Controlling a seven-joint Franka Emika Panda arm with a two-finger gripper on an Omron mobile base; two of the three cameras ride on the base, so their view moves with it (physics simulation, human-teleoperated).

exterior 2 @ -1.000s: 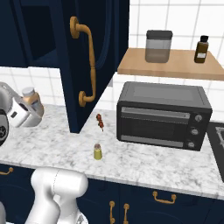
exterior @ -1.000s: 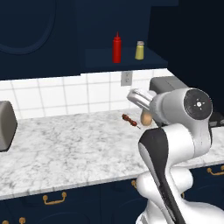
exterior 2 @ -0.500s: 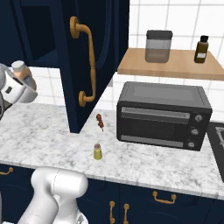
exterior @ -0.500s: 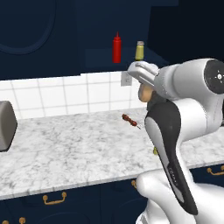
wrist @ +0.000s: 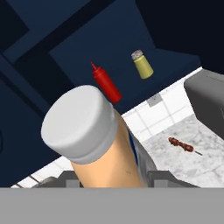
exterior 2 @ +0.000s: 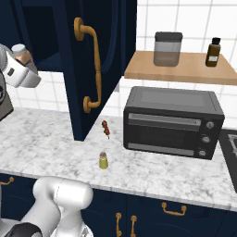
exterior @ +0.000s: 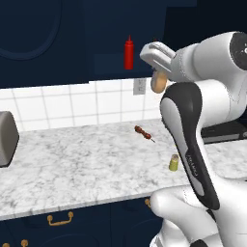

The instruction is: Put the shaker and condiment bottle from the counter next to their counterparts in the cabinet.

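The condiment bottle, a stubby orange-tan cylinder with a pale whitish cap, sits pinched between the fingers of the gripper, raised high above the counter near the cabinet nook. There stand 1 red squeeze bottle and 1 yellow shaker. The olive-yellow shaker rests on the marble near a skewer.
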